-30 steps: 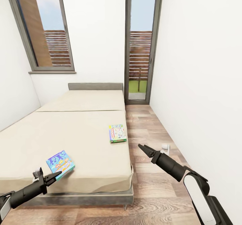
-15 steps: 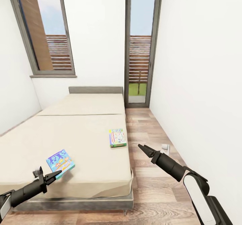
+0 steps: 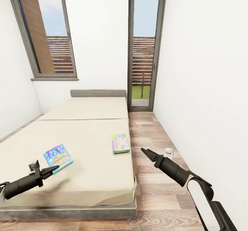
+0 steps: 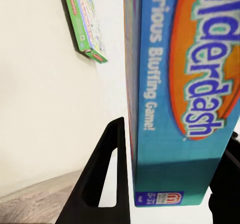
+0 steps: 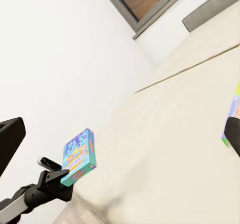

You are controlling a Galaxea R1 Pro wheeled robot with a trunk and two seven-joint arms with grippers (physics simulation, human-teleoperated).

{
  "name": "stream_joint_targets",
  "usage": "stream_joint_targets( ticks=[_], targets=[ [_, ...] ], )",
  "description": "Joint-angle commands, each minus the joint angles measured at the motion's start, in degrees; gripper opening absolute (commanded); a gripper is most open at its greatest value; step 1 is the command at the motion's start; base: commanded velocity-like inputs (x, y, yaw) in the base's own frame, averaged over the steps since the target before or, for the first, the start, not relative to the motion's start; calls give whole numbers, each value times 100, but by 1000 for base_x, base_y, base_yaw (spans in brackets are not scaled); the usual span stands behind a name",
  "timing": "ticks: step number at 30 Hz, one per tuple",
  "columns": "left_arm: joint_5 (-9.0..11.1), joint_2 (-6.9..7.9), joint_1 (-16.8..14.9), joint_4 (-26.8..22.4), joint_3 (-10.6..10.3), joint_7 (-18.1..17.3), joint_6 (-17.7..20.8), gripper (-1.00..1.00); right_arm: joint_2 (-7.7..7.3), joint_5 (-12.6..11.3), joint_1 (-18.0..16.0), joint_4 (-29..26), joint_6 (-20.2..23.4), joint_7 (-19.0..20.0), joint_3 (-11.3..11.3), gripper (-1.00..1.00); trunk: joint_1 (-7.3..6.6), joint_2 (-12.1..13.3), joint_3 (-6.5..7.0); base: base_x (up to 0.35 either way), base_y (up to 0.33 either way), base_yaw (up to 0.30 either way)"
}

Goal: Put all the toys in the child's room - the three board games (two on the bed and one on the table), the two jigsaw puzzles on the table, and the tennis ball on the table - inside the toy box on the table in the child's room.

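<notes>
Between left jaws: board game (image 4: 180,83), seemingly clamped.

The green board game (image 5: 236,115) and one finger (image 5: 233,134) of the right end effector are cut off by the right wrist view's edge.

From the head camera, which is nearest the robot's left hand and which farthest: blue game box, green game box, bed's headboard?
1. Blue game box, gripped in the left hand above the bed's near end.
2. Green game box, lying at the bed's right edge.
3. Headboard, at the far wall.
</notes>
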Motion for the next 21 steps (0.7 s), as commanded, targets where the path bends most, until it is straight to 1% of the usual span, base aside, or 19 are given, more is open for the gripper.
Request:
stream_joint_targets(
  ticks=[1, 4, 5, 7, 8, 10, 11, 12, 14, 17, 19, 21],
  targets=[
    [-11, 41, -2, -53, -11, -26, 139, -100, -3, -47, -3, 0, 40, -15, 2, 100, -24, 39, 12, 0, 0, 0],
    [-8, 105, -2, -150, -21, -59, 241, -100, -1, -47, -3, 5, 40, -20, 5, 100, -90, 159, 66, 0, 0, 0],
    [-6, 112, -2, -232, -33, -126, 263, -100, 2, -44, -3, 6, 40, -24, 12, 100, -112, 200, 84, 0, 0, 0],
    [-9, 118, -2, -417, -124, -322, 308, -100, 6, -42, -3, 6, 40, -27, 28, 100, -155, 280, 120, 0, 0, 0],
    [-10, 126, -2, -577, -260, -426, 357, -100, 10, -39, -3, 12, 40, -35, 35, 100, -177, 320, 138, 0, 0, 0],
    [-9, 137, -2, -977, -624, -426, 475, -100, 13, -34, -3, 19, 40, -88, 49, 100, -221, 400, 174, 0, 0, 0],
    [-8, 136, -2, -1069, -714, -426, 499, -100, 14, -33, -3, 22, 38, -108, 52, 100, -243, 440, 192, 0, 0, 0],
    [-10, 131, -2, -1285, -966, -426, 543, -100, 16, -32, -3, 38, 30, -194, 58, 100, -265, 480, 210, 0, 0, 0],
    [2, 137, -2, -1469, -1219, -426, 572, -100, 17, -26, -3, 117, 19, -380, 67, 100, -309, 561, 246, 0, 0, 0],
    [11, 143, -2, -1613, -1327, -426, 603, -100, 52, 4, -3, 163, 15, -662, 131, 100, -375, 681, 300, 0, 0, 0],
    [-1, 145, -2, -1656, -1350, -426, 623, -100, 137, 12, -3, 180, -44, -845, 186, 100, -419, 761, 335, 0, 0, 0],
    [-10, 136, -2, -1669, -1358, -426, 634, -100, 206, 13, -3, 186, -168, -924, 214, 100, -463, 841, 371, 0, 0, 0]
  ],
)
